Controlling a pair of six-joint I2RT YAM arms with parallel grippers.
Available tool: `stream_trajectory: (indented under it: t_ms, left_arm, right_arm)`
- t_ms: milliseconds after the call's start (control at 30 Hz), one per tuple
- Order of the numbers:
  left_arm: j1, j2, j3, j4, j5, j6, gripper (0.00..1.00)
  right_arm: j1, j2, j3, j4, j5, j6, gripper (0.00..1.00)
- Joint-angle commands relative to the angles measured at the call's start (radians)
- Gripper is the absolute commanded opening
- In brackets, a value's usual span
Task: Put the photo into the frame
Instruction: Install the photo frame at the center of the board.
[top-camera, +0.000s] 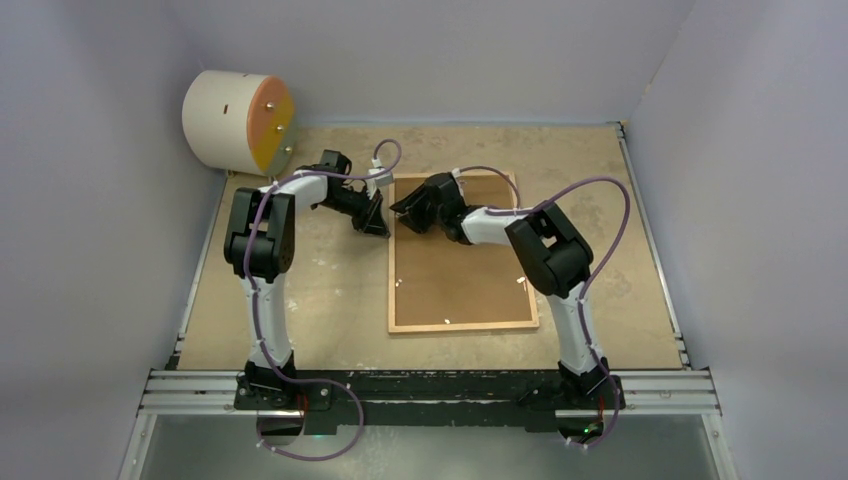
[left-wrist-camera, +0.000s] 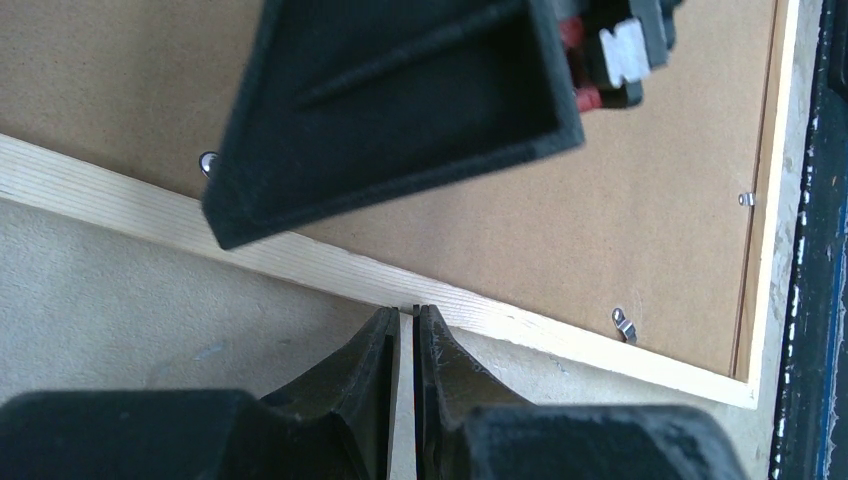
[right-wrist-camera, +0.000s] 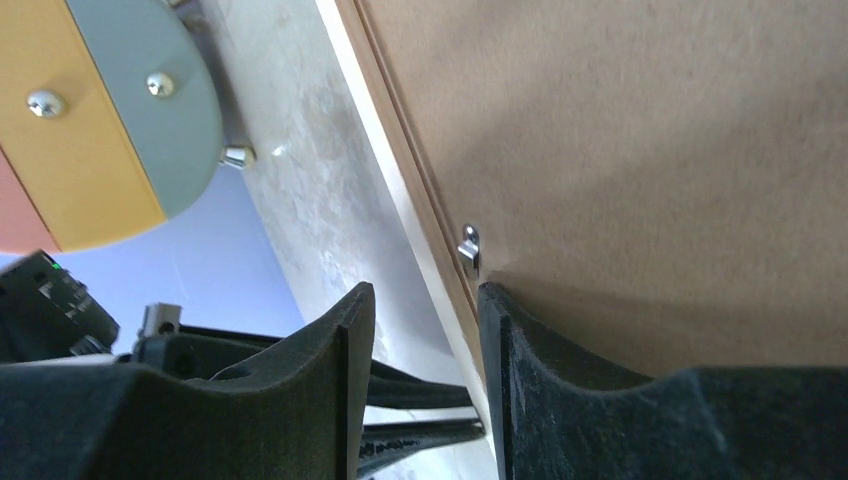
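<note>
Here, beige table (top-camera: 620, 200), pale walls (top-camera: 450, 60), frame (top-camera: 460, 325) face-down; left end effector (left-wrist-camera: 407, 315) clenched, right end effector (right-wrist-camera: 425, 292) released.

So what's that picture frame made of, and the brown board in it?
The frame looks like pale wood, probably unvarnished: you can see fine grain lines along it. The backing board looks like brown fibreboard, matte and smooth with no grain. The small clips holding it look like shiny metal.

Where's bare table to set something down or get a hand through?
Free: table left of the frame, up to the left arm; the strip between frame and right rail; the band behind the frame. Crowded: the frame's far-left corner, where left gripper and right gripper meet.
</note>
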Motion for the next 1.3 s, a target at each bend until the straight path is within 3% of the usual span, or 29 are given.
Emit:
stream_trajectory:
  t_ms: [0, 433, 967, 1267]
  left_arm:
    - [-0.054, 0.031, -0.049, -0.042, -0.09, 0.042, 0.13]
    - [-0.053, 0.033, -0.058, -0.04, -0.086, 0.044, 0.13]
    - [-0.068, 0.034, -0.055, -0.035, -0.072, 0.042, 0.13]
    - [-0.036, -0.032, -0.042, -0.118, -0.095, 0.086, 0.13]
  right_arm:
    - [0.022, -0.016, -0.056, -0.193, 0.033, -0.081, 0.47]
    - [0.018, 0.05, 0.078, -0.243, 0.104, -0.162, 0.44]
    - [0.021, 0.13, 0.155, -0.201, 0.015, -0.149, 0.41]
    - [-0.036, -0.092, 0.065, -0.153, -0.1, -0.218, 0.51]
